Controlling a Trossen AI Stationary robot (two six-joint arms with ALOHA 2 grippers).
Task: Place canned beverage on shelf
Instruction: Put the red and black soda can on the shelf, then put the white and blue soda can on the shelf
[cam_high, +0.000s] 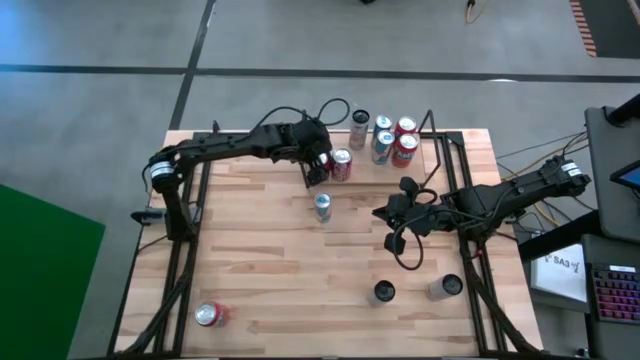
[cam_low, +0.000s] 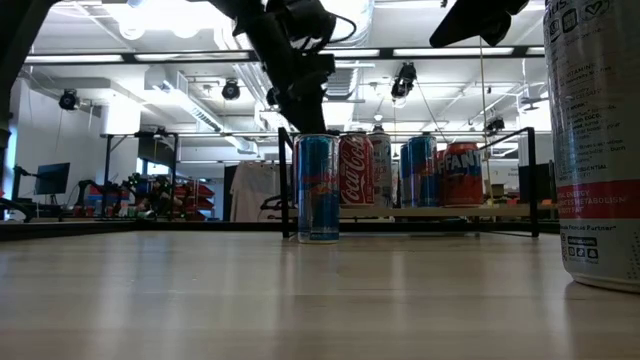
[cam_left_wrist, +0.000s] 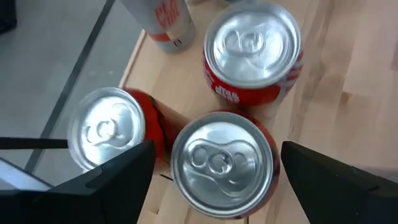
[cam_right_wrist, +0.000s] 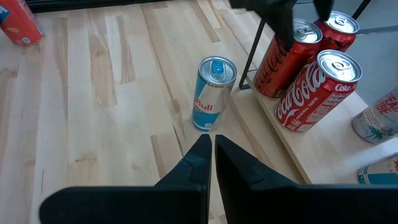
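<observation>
The shelf (cam_right_wrist: 311, 152) stands at the table's far side and carries several upright cans. A red cola can (cam_left_wrist: 224, 165) stands on its end at the shelf's left front (cam_high: 341, 165). My left gripper (cam_left_wrist: 217, 149) hovers open just above it, one finger on either side of the can's top, touching nothing. It also shows in the high view (cam_high: 320, 168). A blue-and-silver can (cam_high: 322, 207) stands upright on the table in front of the shelf. My right gripper (cam_right_wrist: 211, 146) is shut on nothing, over the table's middle right (cam_high: 385, 213), pointing at the blue can (cam_right_wrist: 213, 93).
Two more red cans (cam_left_wrist: 252, 50) (cam_left_wrist: 106, 127) and a pale tall can (cam_left_wrist: 165, 22) crowd close behind the red can. A red can (cam_high: 210, 315) stands near the table's front left. Two cans (cam_high: 384, 292) (cam_high: 443, 288) sit near the front right. Black shelf posts (cam_right_wrist: 252, 56) rise beside the cans.
</observation>
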